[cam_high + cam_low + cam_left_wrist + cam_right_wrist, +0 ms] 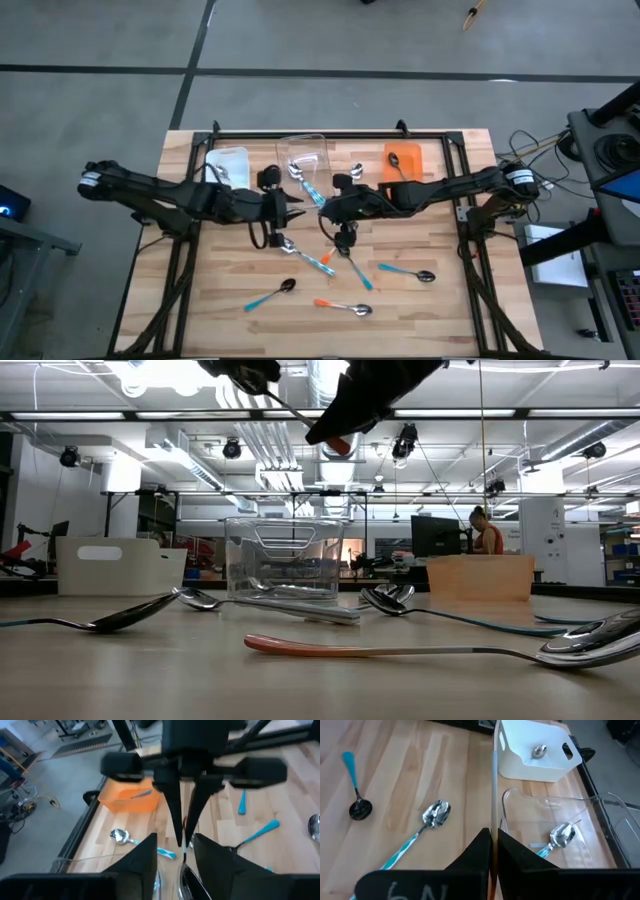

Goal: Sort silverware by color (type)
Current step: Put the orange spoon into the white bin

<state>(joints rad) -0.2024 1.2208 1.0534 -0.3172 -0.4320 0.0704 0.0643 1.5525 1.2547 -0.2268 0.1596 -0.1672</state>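
A spoon (184, 851) with a thin metal neck and an orange handle end is up in the air over the table's middle, between my two grippers. My right gripper (492, 839), coming from the table's right, is shut on it. My left gripper (175, 838) faces it from the left and is open, one finger on each side of the spoon's bowl (187, 881). In the high view the two grippers, left (298, 212) and right (322, 207), meet just in front of the clear bin (305, 160). My right gripper pinches the spoon's handle between its two fingertips, where a bit of orange (185, 823) shows. It comes from the table's right, slanting down. The neck (494, 780) runs straight on past the fingertips toward my left gripper, lifted clear of the table. My left gripper: I cannot tell whether its open fingers touch the bowl.
A white bin (228, 165), the clear bin and an orange bin (405, 160) stand in a row along the far edge, each with a spoon inside. Several spoons lie loose nearer the front: a blue-handled one (272, 295), an orange-handled one (345, 307), another blue one (405, 272).
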